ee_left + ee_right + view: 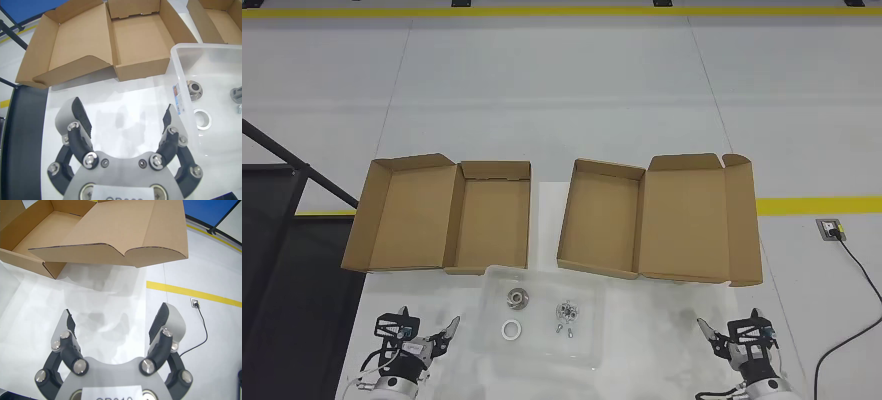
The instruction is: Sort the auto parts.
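The auto parts point(517, 296), a flanged hub point(194, 90), a flat ring point(203, 119) and small bolts point(565, 317), lie inside the clear bin point(179, 72). The left gripper point(122, 104) beside the bin and the right gripper point(115, 308) on the bin's other side both have jaws wide open, gripping nothing. I judge the left should rise over the bin's wall, then close across the ring. The left wrist view gives this wall's height, which the top view flattens; the top view gives both cardboard boxes point(492, 215) behind the bin.
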You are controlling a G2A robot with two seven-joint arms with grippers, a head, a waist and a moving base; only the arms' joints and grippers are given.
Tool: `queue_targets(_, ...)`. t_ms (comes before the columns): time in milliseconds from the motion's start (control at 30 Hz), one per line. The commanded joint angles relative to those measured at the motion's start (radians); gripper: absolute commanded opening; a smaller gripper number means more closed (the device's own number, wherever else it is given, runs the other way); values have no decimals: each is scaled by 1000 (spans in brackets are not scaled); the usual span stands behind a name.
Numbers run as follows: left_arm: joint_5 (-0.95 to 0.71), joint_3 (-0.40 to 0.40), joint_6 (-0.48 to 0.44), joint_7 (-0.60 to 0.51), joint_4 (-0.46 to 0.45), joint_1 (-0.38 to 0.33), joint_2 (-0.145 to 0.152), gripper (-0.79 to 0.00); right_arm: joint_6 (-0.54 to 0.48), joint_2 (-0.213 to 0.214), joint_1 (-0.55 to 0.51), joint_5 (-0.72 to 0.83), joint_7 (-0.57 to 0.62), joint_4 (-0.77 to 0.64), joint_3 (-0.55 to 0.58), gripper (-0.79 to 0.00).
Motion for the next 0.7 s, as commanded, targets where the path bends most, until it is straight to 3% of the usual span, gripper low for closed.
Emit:
queue_targets(0,0,0,0,0,0,0,0,-1,0,0,0,0,0,0,0,-1)
queue_targets(433,-1,0,-5,6,-3,0,0,0,-6,0,3,-8,-3,-9,-2,0)
queue_targets(667,-34,-30,-4,124,-30,28,-5,0,-107,6,16,-110,7,-135,-18,0)
